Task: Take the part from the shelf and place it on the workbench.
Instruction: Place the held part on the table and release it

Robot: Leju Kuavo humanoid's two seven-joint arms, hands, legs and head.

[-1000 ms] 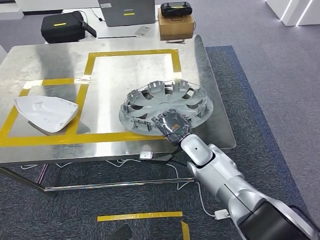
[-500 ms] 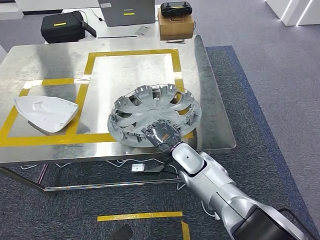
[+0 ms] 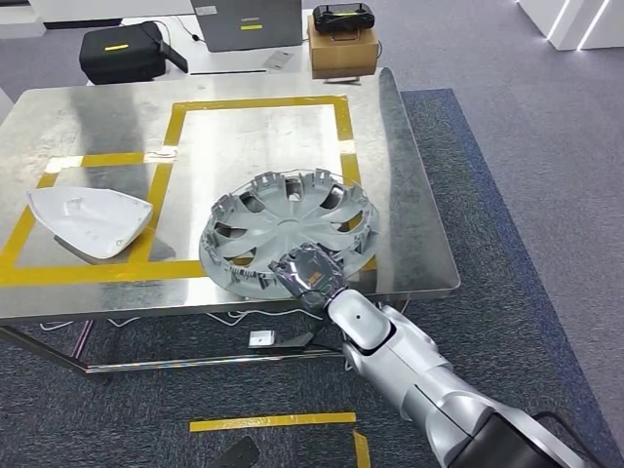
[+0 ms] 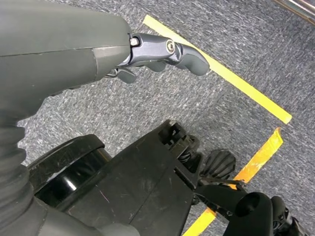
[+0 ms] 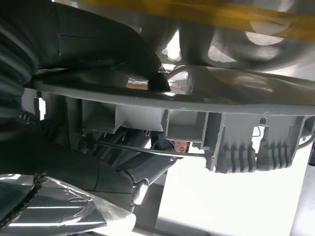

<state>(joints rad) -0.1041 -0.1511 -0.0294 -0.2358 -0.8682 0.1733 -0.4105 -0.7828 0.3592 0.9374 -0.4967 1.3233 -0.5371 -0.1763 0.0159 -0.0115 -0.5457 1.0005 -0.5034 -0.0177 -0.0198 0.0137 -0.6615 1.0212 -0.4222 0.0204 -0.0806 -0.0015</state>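
My right hand [image 3: 309, 276] grips the near rim of the hubcap [image 3: 289, 232], fingers closed over its edge, my silver arm reaching up to it from the lower right. From the right wrist the thumb lies on one face of the rim [image 5: 208, 98] and the darker fingers [image 5: 122, 172] curl under the other, beside a row of clips and a thin wire ring.

My left hand [image 4: 163, 51] hangs over the grey carpet with nothing in it, its fingers loosely apart, above a strip of yellow floor tape [image 4: 219, 71].

The hubcap is over the front edge of the metal workbench [image 3: 412, 210], inner side up, tilted so that its far edge sits higher. Whether its near edge touches the tabletop I cannot tell. It crosses the yellow tape outline [image 3: 176, 122] marked on the bench.

Well apart to the left, inside a smaller taped box, lies a white plastic cover [image 3: 88, 220].

Beyond the bench sit a black case [image 3: 121, 54], a grey laptop [image 3: 247, 24] and a cardboard box [image 3: 342, 51] with a black controller [image 3: 343, 17] on top.
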